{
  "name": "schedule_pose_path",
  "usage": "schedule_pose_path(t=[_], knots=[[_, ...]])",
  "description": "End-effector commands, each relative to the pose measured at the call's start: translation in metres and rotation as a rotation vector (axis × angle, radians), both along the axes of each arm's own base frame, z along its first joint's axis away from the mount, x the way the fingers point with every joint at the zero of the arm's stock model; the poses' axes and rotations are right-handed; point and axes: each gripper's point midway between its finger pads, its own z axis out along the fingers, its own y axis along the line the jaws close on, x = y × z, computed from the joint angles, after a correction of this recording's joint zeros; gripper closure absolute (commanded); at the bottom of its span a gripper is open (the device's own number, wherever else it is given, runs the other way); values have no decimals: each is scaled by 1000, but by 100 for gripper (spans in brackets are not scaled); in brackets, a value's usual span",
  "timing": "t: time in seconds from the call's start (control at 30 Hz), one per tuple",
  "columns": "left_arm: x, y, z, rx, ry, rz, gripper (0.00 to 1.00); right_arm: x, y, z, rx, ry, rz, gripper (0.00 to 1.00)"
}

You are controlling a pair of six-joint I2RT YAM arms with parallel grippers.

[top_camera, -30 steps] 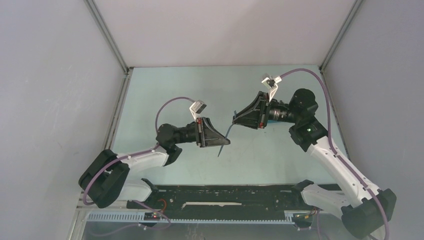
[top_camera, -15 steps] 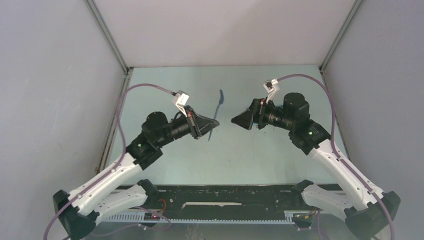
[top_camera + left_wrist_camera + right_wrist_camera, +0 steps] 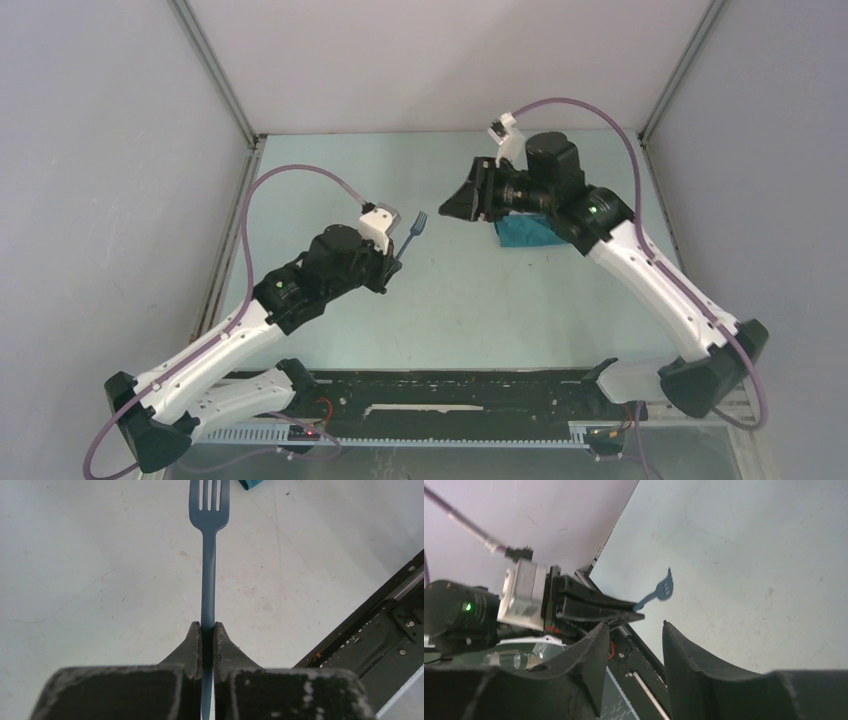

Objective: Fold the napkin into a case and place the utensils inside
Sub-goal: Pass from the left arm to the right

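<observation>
Pincer, left (image 3: 207, 630): clamped shut on the fork (image 3: 209, 575), one pad pressed to each side of the slim handle, gripping low on its length.
Fork: dark blue, tines pointing straight away from the fingers, held out over the pale surface (image 3: 100, 555); in the top view, angled up and to the right out of the left pincer.
Pincer, right (image 3: 634, 630): jaws apart, a clear gap between the two black fingers (image 3: 591, 650), nothing in that gap and nothing touched.
Napkin (image 3: 522, 233): teal-green cloth lying on the surface beneath the right arm's wrist, mostly covered by it; how it is folded cannot be told.
Napkin and right pincer: cloth behind and below the fingertips, not between them.
Napkin and left pincer: well apart; only a teal corner at the top edge of the left wrist view, just right of the tines.
Pincers: facing each other, apart, with the fork's head between them.
</observation>
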Motion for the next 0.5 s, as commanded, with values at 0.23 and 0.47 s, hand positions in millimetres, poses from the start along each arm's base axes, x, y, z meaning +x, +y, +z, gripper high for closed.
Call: schedule_pose_path(t=[0.23, 0.47], knots=[[-5, 0, 15, 34, -64, -77, 100, 8, 41, -34, -116, 114, 180, 53], [-9, -3, 11, 28, -53, -100, 100, 7, 55, -51, -85, 184, 229, 56]])
